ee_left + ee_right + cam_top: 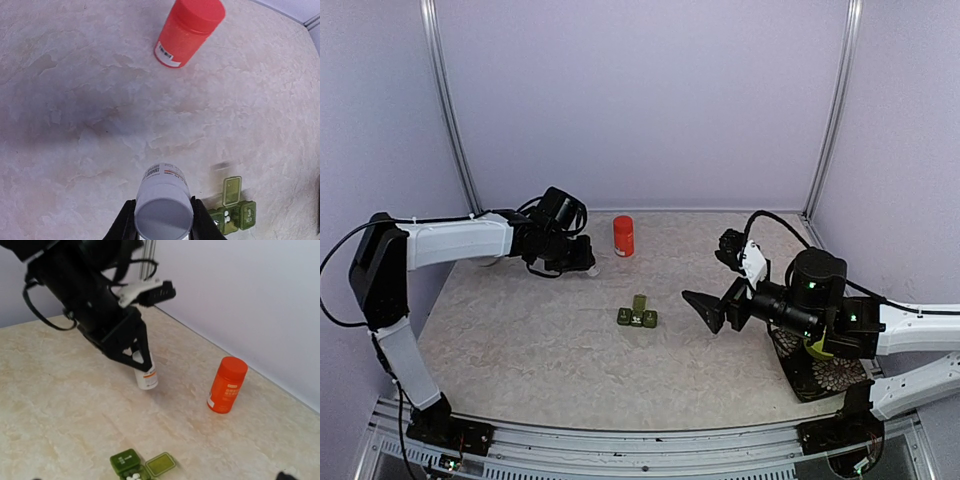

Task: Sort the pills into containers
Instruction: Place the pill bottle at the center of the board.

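Note:
The dark green pill box (637,316) lies mid-table, its middle lid flipped open and white pills in that compartment; it also shows in the left wrist view (232,212) and the right wrist view (131,466). My left gripper (582,262) is shut on a white pill bottle (162,200), held tilted in the air above the table, behind and left of the box. The bottle shows in the right wrist view (146,375) too. My right gripper (705,308) is open and empty, right of the box and pointing at it.
A red-orange capped bottle (623,236) stands upright behind the box, near the back wall; it also shows in both wrist views (189,31) (227,385). A lime-green bowl (817,348) sits on a dark patterned mat (825,378) under my right arm.

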`<state>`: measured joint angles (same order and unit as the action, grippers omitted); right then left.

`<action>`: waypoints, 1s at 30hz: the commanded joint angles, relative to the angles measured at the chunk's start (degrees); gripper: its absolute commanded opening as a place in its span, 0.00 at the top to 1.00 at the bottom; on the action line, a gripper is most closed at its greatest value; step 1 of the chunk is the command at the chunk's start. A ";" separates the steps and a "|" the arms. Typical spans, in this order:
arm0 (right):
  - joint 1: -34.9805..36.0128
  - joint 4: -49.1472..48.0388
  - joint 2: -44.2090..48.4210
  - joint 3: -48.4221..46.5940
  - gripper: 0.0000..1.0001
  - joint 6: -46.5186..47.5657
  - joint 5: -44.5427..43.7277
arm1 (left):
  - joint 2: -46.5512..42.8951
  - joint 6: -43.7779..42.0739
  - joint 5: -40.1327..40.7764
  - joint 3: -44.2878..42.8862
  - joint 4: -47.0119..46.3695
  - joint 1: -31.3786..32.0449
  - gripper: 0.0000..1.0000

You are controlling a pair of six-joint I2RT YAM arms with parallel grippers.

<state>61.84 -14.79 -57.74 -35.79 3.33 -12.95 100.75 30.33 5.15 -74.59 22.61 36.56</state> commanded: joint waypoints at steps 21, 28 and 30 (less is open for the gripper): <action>-0.57 0.37 0.03 0.79 0.00 -0.70 -0.41 | 17.14 -4.33 -0.13 -11.48 2.01 -11.32 0.90; -0.58 -0.15 -0.55 0.84 0.00 -1.03 -0.30 | 18.58 -4.55 0.55 -13.25 2.75 -11.42 0.80; -0.58 -0.23 -0.78 0.91 0.00 -1.05 -0.25 | 18.67 -4.64 0.63 -13.46 2.87 -11.42 0.77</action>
<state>61.69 -14.63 -58.02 -35.55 3.27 -13.10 118.37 26.57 4.86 -85.97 24.23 25.43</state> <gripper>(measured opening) 0.996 0.280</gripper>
